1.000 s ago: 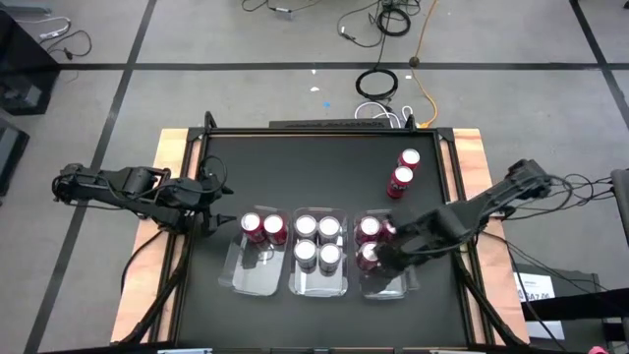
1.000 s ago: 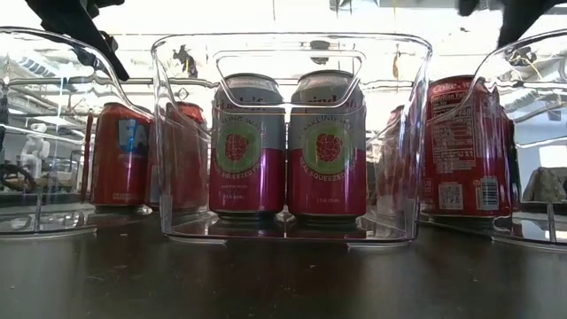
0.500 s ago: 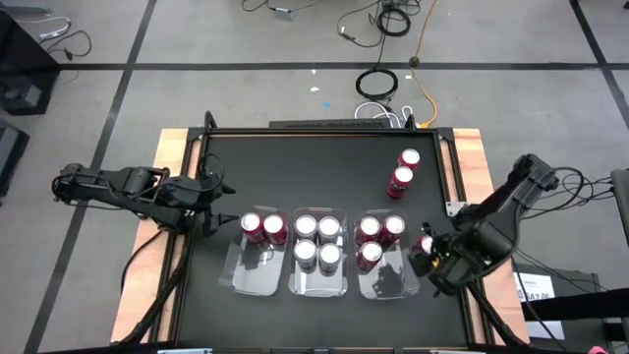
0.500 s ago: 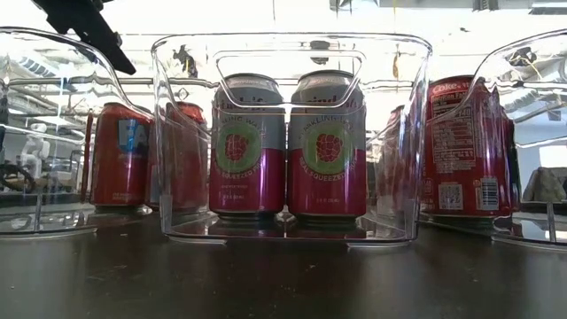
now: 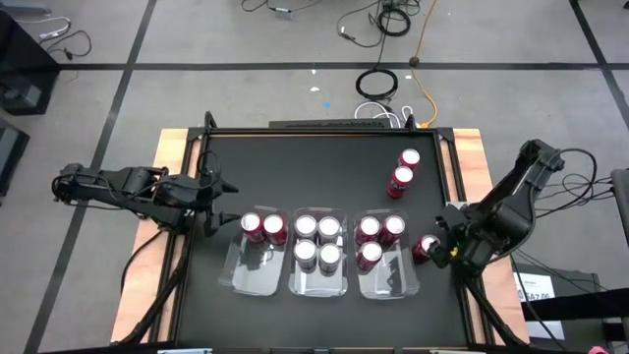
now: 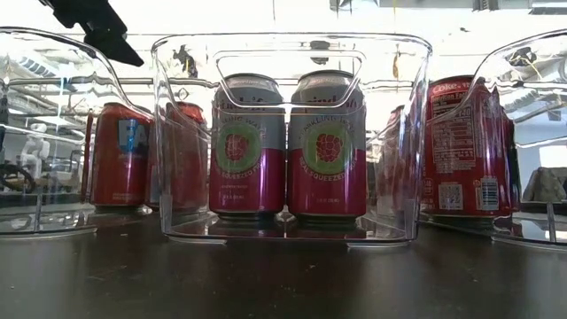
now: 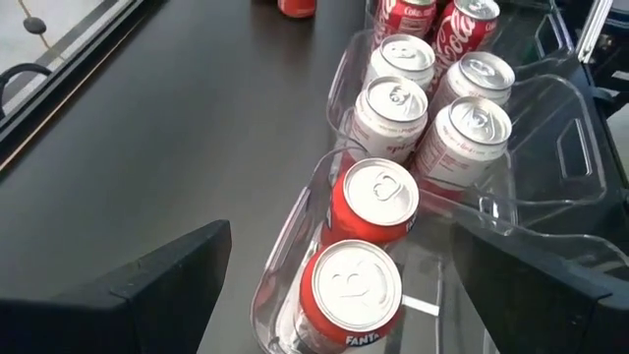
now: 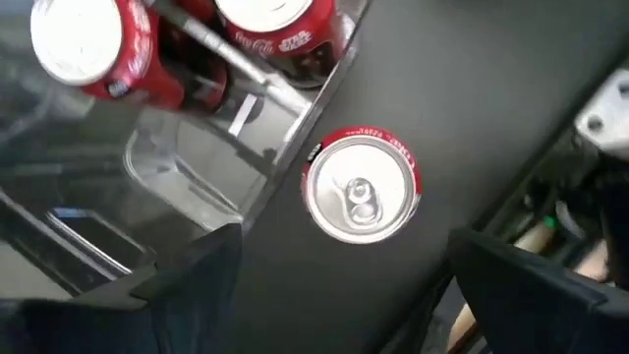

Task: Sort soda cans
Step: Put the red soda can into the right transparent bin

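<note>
Your right wrist view shows what the low view hides: a red Coca-Cola can (image 8: 361, 184) standing on the black table (image 5: 314, 167) just right of the right clear tray (image 5: 390, 282). The right gripper (image 5: 449, 246), fingers apart, hovers beside it. The left gripper (image 5: 206, 202) waits open, left of the Fanta cans (image 7: 351, 293).

Right arm withdrawn from right tray; one can now outside it.
Right gripper (image 5: 444, 248) has pulled back from over the right tray (image 5: 391, 284) to the worktop's right edge, jaws spread. A red can (image 5: 425, 247) now stands on the worktop just right of that tray.
</note>
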{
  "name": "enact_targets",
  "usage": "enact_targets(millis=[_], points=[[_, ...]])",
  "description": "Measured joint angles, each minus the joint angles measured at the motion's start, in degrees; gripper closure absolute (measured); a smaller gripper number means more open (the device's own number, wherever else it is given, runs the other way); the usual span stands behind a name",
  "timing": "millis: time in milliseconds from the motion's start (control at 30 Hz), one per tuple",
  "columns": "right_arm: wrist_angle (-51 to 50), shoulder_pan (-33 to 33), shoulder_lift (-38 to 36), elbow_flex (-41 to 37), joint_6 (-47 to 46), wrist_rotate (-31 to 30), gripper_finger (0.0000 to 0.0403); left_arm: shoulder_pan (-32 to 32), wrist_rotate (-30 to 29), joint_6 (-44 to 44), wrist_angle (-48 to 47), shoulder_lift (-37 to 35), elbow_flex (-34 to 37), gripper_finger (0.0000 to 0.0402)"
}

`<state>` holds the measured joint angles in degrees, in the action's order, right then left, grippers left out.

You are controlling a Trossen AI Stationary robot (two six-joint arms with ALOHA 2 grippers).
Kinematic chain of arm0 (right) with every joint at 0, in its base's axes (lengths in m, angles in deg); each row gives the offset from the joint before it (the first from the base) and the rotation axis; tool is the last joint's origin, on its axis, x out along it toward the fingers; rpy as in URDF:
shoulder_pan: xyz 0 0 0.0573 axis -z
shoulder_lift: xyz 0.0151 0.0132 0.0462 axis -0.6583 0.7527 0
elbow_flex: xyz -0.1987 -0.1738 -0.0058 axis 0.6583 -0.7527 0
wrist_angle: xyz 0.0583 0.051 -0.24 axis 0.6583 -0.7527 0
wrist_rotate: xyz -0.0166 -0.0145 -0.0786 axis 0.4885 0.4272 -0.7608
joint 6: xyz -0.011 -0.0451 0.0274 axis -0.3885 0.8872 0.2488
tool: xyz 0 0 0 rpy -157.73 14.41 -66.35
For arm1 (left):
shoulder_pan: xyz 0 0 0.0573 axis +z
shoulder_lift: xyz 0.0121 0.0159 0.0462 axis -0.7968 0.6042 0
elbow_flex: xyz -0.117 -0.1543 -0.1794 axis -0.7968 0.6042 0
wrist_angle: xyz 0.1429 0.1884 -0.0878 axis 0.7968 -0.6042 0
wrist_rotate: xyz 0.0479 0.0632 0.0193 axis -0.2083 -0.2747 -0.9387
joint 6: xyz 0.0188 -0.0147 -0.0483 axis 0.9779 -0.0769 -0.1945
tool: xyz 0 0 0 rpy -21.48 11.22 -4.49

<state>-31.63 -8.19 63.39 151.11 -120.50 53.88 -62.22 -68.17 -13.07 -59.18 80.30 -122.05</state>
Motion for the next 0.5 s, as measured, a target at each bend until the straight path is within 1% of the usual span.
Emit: enact_targets(millis=[100, 233, 333, 500], points=[[2.25, 0.12, -3.56, -4.07, 5.97, 0.10, 0.0050, -0.01, 0.00, -0.01, -0.07, 0.00, 0.00, 0.0013], [4.27, 0.54, -6.32, -7.52, 11.22, 0.45, 0.0051, 0.00, 0.00, -0.03, -0.09, -0.02, 0.00, 0.0014], [4.95, 0.57, -6.76, -9.12, 15.31, 0.24, 0.0051, -0.02, 0.00, -0.03, -0.09, -0.02, 0.00, 0.0013], [9.18, 1.32, -5.98, -10.09, 23.25, 0.37, 0.0051, 0.00, 0.00, -0.03, -0.14, -0.01, 0.00, 0.0013]])
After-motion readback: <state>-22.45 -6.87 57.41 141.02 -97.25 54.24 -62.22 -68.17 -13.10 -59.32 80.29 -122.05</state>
